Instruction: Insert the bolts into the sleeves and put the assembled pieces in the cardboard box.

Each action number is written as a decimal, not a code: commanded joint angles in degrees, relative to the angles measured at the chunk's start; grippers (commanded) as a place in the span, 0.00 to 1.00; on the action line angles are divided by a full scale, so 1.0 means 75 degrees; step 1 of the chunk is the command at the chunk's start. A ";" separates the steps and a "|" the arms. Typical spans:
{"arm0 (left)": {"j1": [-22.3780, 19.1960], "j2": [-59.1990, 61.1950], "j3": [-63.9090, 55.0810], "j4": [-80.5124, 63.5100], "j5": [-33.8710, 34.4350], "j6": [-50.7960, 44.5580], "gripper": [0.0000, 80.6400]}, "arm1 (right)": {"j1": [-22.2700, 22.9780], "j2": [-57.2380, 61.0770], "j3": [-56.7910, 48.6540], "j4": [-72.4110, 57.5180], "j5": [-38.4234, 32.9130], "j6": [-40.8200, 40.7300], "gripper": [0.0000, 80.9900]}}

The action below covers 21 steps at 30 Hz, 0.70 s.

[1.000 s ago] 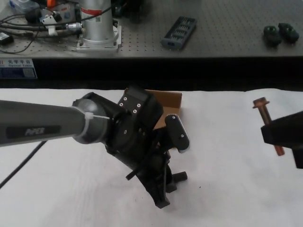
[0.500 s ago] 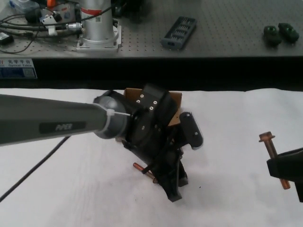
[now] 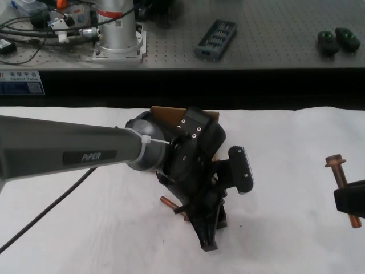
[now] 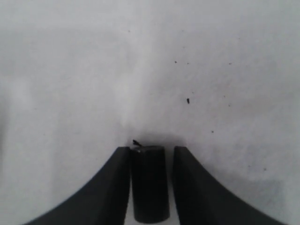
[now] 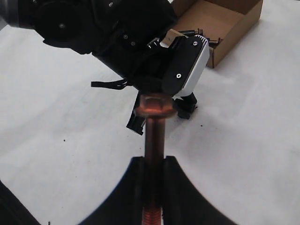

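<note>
We log the left gripper (image 4: 151, 157) still part open around a short black sleeve (image 4: 150, 187), with a gap between it and the right finger, low over the white cloth (image 4: 140, 70). In the high view that arm reaches in from the left, and its wrist covers much of the cardboard box (image 3: 162, 112), which stands near the cloth's far edge. A copper bolt (image 3: 170, 202) lies on the cloth beside the arm, partly hidden under it.

The right gripper (image 5: 152, 166) is clamped on the shank of a second copper bolt (image 5: 154, 107). It is held near upright, head up, well apart from the left arm at the bench's right side. From the right wrist the box is open, with dark pieces (image 5: 206, 35) inside by one wall. We cannot tell what they are.
</note>
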 commanded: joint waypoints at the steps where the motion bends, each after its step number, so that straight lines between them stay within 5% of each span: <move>1: 0.0039 0.0167 0.0063 0.0743 -0.0810 0.0434 0.29 | -0.0040 -0.0118 0.0001 -0.0005 -0.0176 0.0103 0.05; 21: 0.0024 0.0167 0.0063 0.1263 -0.1235 0.0448 0.23 | -0.0040 -0.0570 0.0001 -0.0005 -0.0591 0.0441 0.05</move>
